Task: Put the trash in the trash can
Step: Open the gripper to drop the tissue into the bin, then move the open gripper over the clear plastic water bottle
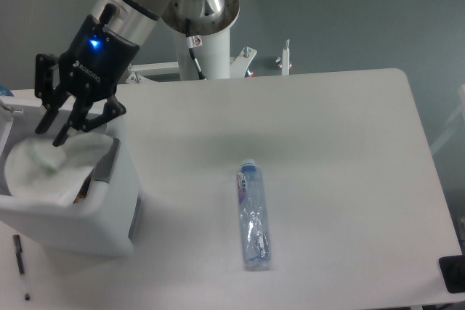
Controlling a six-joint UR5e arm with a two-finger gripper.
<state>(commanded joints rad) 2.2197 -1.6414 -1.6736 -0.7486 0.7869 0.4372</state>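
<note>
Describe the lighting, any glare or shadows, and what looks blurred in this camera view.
Camera view: soft, even light; a faint shadow on the table above the bottle; the wrapper in the bin looks washed out and blurry; a blue LED glows on the gripper.

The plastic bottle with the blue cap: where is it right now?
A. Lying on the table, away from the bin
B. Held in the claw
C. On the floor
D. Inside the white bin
A. The bottle lies flat on the table, well to the right of the bin; the claw is over the bin.
</note>
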